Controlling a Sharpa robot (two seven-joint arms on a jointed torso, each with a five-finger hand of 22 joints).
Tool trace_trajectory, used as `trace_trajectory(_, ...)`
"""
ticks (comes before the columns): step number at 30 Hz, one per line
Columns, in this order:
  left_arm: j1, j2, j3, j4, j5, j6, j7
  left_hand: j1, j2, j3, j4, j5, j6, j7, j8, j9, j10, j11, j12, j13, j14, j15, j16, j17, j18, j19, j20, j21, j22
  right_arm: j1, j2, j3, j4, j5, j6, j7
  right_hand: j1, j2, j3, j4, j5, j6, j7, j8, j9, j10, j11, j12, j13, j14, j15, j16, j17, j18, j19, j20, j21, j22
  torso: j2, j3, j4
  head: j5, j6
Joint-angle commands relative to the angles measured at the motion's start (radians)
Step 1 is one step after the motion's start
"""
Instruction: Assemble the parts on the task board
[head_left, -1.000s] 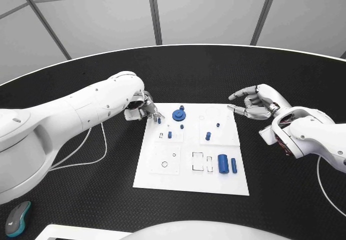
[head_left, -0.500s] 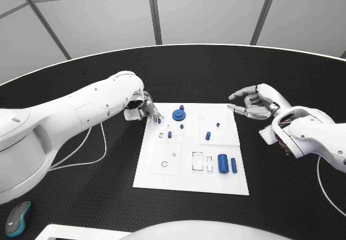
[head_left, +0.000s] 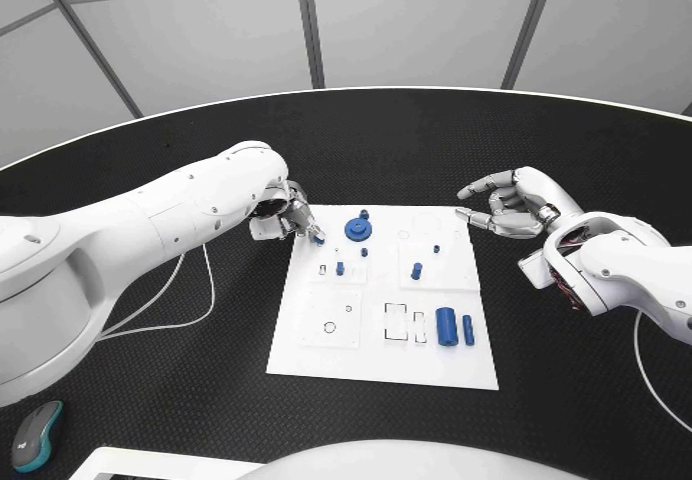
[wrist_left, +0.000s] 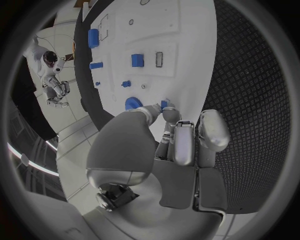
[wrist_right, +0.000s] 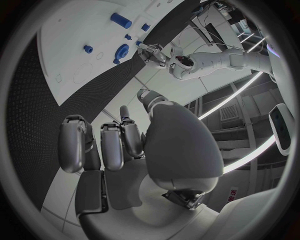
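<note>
Left hand (head_left: 289, 218) is sitting at the far left corner of the task board (head_left: 382, 355), fingers curled down, and it is pinching a small blue part (head_left: 317, 239) between thumb and a fingertip, right over the board's edge. Left wrist view is showing the same thing: blue piece (wrist_left: 164, 104) poking out at the fingertips (wrist_left: 170, 114), hand (wrist_left: 164, 141) otherwise closed in tight. Just beside that hand, toward the board's middle, a round blue gear-like part (head_left: 358, 231) is lying on the plate, with a small blue peg (head_left: 364, 214) just beyond it. A bit nearer the robot from the left hand, a short blue pin (head_left: 339, 268) is standing in the board, and another blue piece (head_left: 415, 270) is sitting further across.

Right hand (head_left: 505, 206) is hovering off the board's far right corner, over the black table (head_left: 173, 400), apart from the plate. Fingers are curled partway in with a gap to the thumb, holding nothing. Right wrist view is confirming: palm (wrist_right: 144, 150) empty, fingers bent, nothing between them.

Two bigger blue cylinders (head_left: 447, 327) are lying side by side on the board's near right part, well away from both hands, nearer the right one. A white cable (head_left: 188, 300) is trailing on the table by the left arm. A dark mouse-like device (head_left: 32, 436) is lying at the near left table edge.
</note>
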Motion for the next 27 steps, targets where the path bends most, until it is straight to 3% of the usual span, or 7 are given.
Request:
trace_trajectory(1, 0.000, -0.001, 0.000, 0.000, 0.005, -0.002, 0.004, 0.002, -0.007, 0.125, -0.053, 0.006, -0.019, 0.009, 0.029, 0.026, -0.005, 0.009, -0.005, -0.007, 0.044, 0.004, 0.000, 0.075, 0.003, -0.001, 0.003, 0.004, 0.002, 0.000, 0.000, 0.000, 0.000, 0.000, 0.000, -0.001, 0.000, -0.001, 0.002, 0.006, 0.004, 0.001, 0.001, 0.004, -0.001, 0.006, 0.000, 0.003, 0.072, 0.068, -0.006, -0.004, 0.116, 0.015, 0.021, -0.007, -0.005, 0.096, 0.000, 0.0005, 0.0000, 0.000, 0.000)
trace_trajectory(2, 0.000, -0.003, 0.000, 0.000, 0.009, -0.002, 0.005, -0.026, -0.018, 0.168, -0.072, 0.005, -0.024, 0.009, 0.041, 0.035, -0.003, 0.008, -0.003, -0.009, 0.044, 0.006, 0.000, 0.074, 0.003, -0.002, 0.005, 0.004, 0.002, 0.000, -0.001, 0.000, 0.000, 0.000, 0.001, -0.001, 0.000, -0.001, 0.002, 0.006, 0.004, 0.001, 0.001, 0.004, -0.001, 0.006, 0.000, 0.003, 0.072, 0.068, -0.006, -0.004, 0.116, 0.015, 0.021, -0.007, -0.005, 0.096, 0.000, 0.0004, -0.0002, 0.000, -0.001)
trace_trajectory(8, 0.000, -0.015, 0.000, 0.009, 0.047, 0.000, 0.007, -0.079, -0.033, 0.254, -0.123, 0.010, -0.030, 0.009, 0.075, 0.055, 0.003, 0.007, 0.008, -0.004, 0.044, 0.006, 0.000, 0.074, 0.004, -0.004, 0.006, 0.004, 0.002, 0.000, -0.001, 0.000, 0.000, 0.000, 0.002, -0.002, 0.000, -0.001, 0.002, 0.006, 0.004, 0.001, 0.001, 0.004, -0.001, 0.006, 0.000, 0.003, 0.072, 0.068, -0.006, -0.004, 0.116, 0.015, 0.021, -0.007, -0.005, 0.096, -0.002, -0.0004, 0.0006, 0.000, -0.002)
trace_trajectory(15, 0.001, -0.049, 0.000, 0.059, 0.088, -0.006, -0.008, -0.142, -0.031, 0.312, -0.140, 0.008, -0.040, 0.002, 0.129, 0.085, 0.011, 0.000, 0.023, 0.003, 0.044, 0.002, -0.001, 0.073, 0.005, -0.006, 0.002, 0.001, -0.002, 0.000, -0.002, 0.000, -0.002, 0.000, 0.002, -0.001, 0.000, -0.001, 0.002, 0.006, 0.005, 0.002, 0.000, 0.004, -0.001, 0.005, 0.000, 0.002, 0.071, 0.068, -0.006, -0.005, 0.115, 0.015, 0.021, -0.007, -0.006, 0.096, -0.007, -0.0010, 0.0028, 0.006, -0.003)
trace_trajectory(16, 0.001, -0.058, 0.000, 0.074, 0.104, -0.010, -0.014, -0.156, -0.033, 0.325, -0.143, 0.010, -0.040, -0.002, 0.143, 0.092, 0.007, -0.002, 0.019, -0.005, 0.044, 0.000, 0.000, 0.074, 0.005, -0.006, 0.001, 0.001, -0.002, 0.000, -0.002, 0.000, -0.003, 0.000, 0.002, -0.001, 0.001, -0.001, 0.003, 0.006, 0.008, 0.002, 0.000, 0.005, -0.001, 0.006, 0.000, 0.002, 0.071, 0.068, -0.007, -0.005, 0.115, 0.015, 0.021, -0.007, -0.006, 0.095, -0.009, -0.0028, 0.0045, 0.005, -0.004)
trace_trajectory(19, 0.002, -0.077, 0.000, 0.106, 0.125, -0.019, -0.023, -0.181, -0.035, 0.349, -0.150, 0.009, -0.044, -0.005, 0.165, 0.102, 0.009, -0.005, 0.023, -0.005, 0.044, -0.003, -0.001, 0.073, 0.005, -0.006, -0.001, 0.000, -0.003, 0.000, -0.003, 0.000, -0.004, 0.000, 0.002, -0.001, 0.002, -0.002, 0.004, 0.006, 0.025, 0.002, 0.000, 0.005, -0.002, 0.005, 0.000, 0.001, 0.070, 0.068, -0.007, -0.005, 0.116, 0.015, 0.021, -0.007, -0.007, 0.095, -0.011, -0.0037, 0.0053, 0.006, -0.006)
trace_trajectory(27, 0.002, -0.149, -0.001, 0.249, 0.152, -0.087, -0.042, -0.226, -0.044, 0.393, -0.166, 0.012, -0.045, -0.015, 0.213, 0.118, 0.031, -0.013, 0.053, 0.021, 0.047, -0.010, 0.004, 0.079, 0.005, -0.003, -0.008, 0.002, 0.002, 0.000, -0.003, 0.000, -0.006, 0.000, 0.001, -0.001, 0.002, -0.004, 0.006, 0.007, 0.040, 0.001, 0.001, 0.006, -0.002, 0.004, 0.000, 0.001, 0.070, 0.068, -0.007, -0.006, 0.115, 0.015, 0.021, -0.007, -0.008, 0.095, -0.018, -0.0053, 0.0074, 0.007, -0.012)
